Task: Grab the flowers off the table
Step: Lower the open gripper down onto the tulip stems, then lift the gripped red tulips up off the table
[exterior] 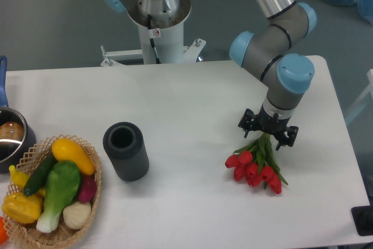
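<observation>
flowers [254, 166] lie on table [192, 97], right of centre. gripper [267, 134] sits over stems; jaw is open. judged light, soft, crushable; best held at stems, not blooms.

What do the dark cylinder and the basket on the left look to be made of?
The dark cylinder: probably matte rubber or plastic, since its dark grey wall looks finely ribbed and shows no shine. The basket: woven wicker or straw, going by its tan, open-weave rim; whether the fibre is natural or synthetic cannot be told.

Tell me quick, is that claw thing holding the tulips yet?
End effector: over the stems of the red tulips; fingers open, not holding them yet.
</observation>
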### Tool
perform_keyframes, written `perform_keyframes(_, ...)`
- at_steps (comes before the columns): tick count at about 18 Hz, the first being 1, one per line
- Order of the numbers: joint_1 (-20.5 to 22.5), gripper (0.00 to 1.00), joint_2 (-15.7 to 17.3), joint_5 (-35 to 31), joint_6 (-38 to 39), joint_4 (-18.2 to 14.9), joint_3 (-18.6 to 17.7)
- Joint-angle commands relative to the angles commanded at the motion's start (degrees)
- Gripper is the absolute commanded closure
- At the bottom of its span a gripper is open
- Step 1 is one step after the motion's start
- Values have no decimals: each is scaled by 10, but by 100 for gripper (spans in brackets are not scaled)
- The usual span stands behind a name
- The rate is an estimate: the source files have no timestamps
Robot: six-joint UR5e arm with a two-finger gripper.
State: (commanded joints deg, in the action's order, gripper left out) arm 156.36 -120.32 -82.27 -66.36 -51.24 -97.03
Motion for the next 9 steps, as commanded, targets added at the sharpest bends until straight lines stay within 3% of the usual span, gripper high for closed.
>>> perform_keyframes(1, -7, 13, -4, -1, 1, 0, 3)
perform_keyframes(3, -11, 55, -7, -2, 4, -1, 6)
perform_keyframes(5, -11, 90, -5, -2, 4, -1, 6)
perform_keyframes(6, -11, 100, -4, -2, 4, -2, 6)
perform_keyframes(9, -7, 100, 3, -4, 7, -3, 5)
